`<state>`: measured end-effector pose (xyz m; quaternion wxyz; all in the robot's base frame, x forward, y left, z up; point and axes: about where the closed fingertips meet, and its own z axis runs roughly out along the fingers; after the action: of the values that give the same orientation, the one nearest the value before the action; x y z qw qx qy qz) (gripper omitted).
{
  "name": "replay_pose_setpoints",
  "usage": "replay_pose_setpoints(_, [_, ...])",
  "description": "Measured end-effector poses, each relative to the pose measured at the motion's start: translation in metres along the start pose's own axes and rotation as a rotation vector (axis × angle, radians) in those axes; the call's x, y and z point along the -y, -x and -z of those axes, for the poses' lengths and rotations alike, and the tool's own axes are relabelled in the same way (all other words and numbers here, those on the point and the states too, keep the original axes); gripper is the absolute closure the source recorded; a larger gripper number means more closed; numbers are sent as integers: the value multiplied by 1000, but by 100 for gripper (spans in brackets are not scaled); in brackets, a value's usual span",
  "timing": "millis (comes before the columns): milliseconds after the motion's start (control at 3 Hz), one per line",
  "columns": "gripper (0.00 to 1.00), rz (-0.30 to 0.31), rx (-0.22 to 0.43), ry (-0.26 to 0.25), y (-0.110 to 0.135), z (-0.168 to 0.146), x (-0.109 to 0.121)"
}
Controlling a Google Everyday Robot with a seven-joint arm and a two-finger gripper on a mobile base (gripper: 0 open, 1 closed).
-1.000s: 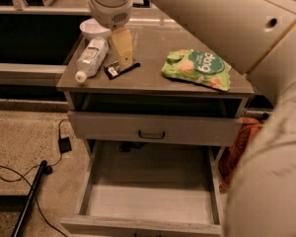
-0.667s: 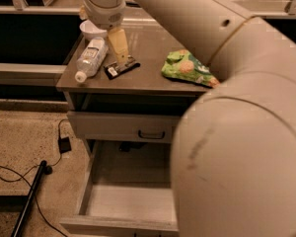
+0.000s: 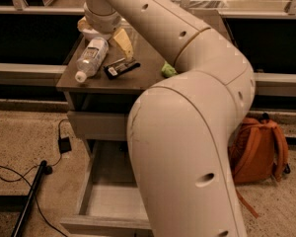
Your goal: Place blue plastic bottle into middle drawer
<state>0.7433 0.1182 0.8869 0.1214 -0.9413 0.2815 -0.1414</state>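
At the back-left corner of the tabletop, the robot's end effector hung low over the surface, just beside the blue plastic bottle; whether it was spread or closed could not be told. It held nothing that could be seen. The bottle lay on its side immediately to the end effector's left, along the left edge. Its long axis ran from the back toward the front-left corner, and its white cap pointed at that corner. A small dark object lay between the two, nearer the front edge. A white bowl sat behind the bottle. Below, the middle drawer stood pulled open, partly hidden by the robot's single arm. The grasp appeared not yet made.
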Motion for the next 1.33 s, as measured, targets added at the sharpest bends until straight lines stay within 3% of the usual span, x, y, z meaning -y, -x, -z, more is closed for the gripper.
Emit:
replay_pose_setpoints(333, [18, 181, -10, 30, -3, -23, 5])
replay_pose_setpoints(667, [41, 307, 26, 37, 5, -42, 10])
replay_pose_setpoints(1000, [52, 393, 70, 29, 19, -54, 18])
replay_pose_setpoints(1333, [68, 431, 119, 1, 33, -54, 25])
